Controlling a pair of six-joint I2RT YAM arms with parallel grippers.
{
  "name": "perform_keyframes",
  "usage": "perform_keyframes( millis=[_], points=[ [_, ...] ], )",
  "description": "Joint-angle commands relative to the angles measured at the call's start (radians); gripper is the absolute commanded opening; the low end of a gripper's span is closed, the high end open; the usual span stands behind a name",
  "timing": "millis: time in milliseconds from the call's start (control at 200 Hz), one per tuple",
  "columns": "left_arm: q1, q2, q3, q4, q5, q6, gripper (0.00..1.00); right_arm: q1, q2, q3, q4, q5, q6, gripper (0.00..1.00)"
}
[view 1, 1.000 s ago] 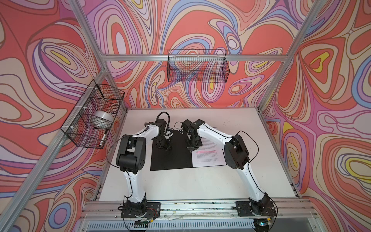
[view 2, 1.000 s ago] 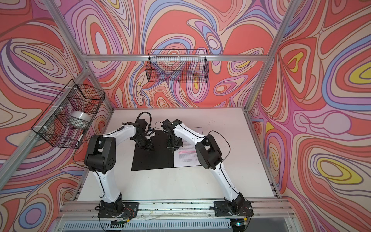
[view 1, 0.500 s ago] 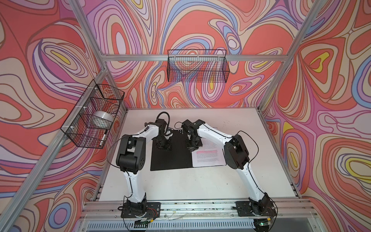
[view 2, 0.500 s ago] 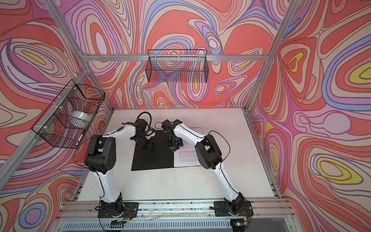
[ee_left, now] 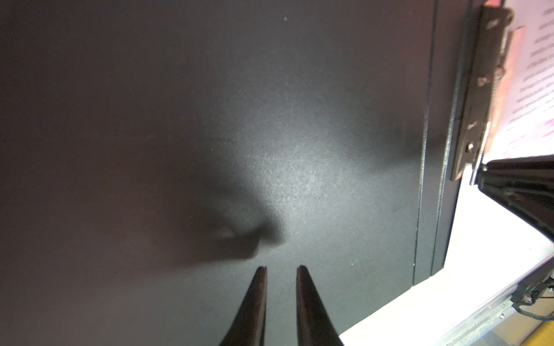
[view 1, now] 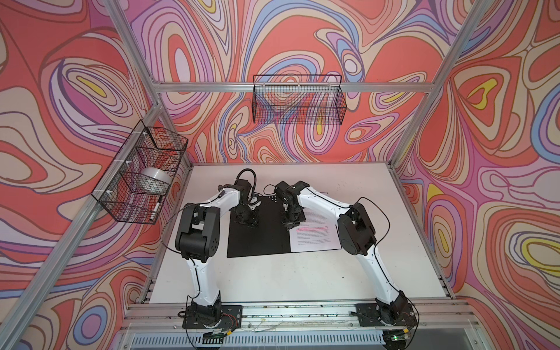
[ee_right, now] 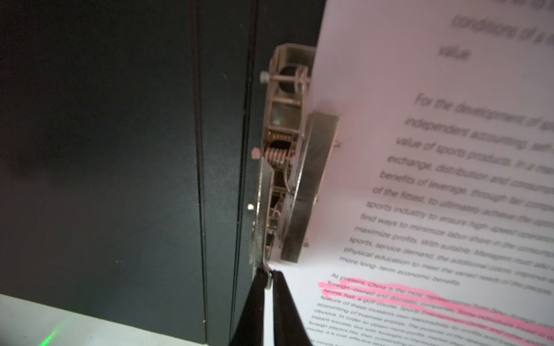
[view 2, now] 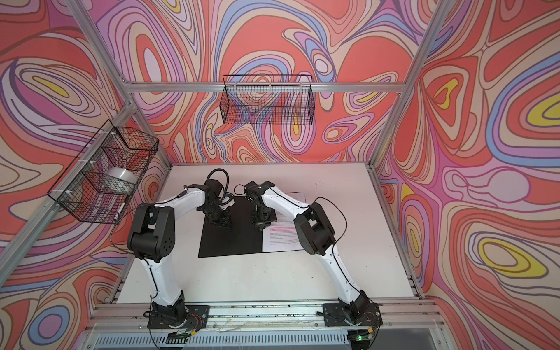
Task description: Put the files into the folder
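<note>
The folder (view 1: 257, 239) lies open on the white table, black inside up, in both top views (view 2: 230, 242). The files (view 1: 313, 238), white sheets with a pink highlighted band, lie on its right half, their edge under the metal spine clip (ee_right: 287, 167). My right gripper (ee_right: 269, 274) is shut on the tip of the clip's perforated lever (ee_right: 260, 224), beside the files (ee_right: 434, 194). My left gripper (ee_left: 281, 267) points down at the bare black left flap (ee_left: 180, 119), its fingers a narrow gap apart with nothing between them. Whether its tips touch the flap I cannot tell.
A wire basket (view 1: 142, 178) on the left wall holds a white bowl and a marker. Another wire basket (view 1: 298, 104) hangs on the back wall. White table (view 1: 272, 278) shows in front of the folder, ending at an aluminium rail (view 1: 303, 309).
</note>
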Motion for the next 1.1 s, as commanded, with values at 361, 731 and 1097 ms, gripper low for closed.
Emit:
perform_keyframes(
  millis=[361, 731, 1097],
  points=[
    [0.007, -0.002, -0.016, -0.020, 0.014, 0.009, 0.19, -0.004, 0.104, -0.030, -0.039, 0.036, -0.012, 0.07],
    [0.010, -0.010, -0.022, -0.020, 0.015, 0.012, 0.19, -0.004, 0.114, -0.030, -0.041, 0.030, -0.014, 0.08],
    [0.014, -0.032, -0.012, -0.024, 0.023, 0.018, 0.20, -0.004, 0.082, 0.027, -0.071, 0.029, -0.003, 0.10]
  ],
)
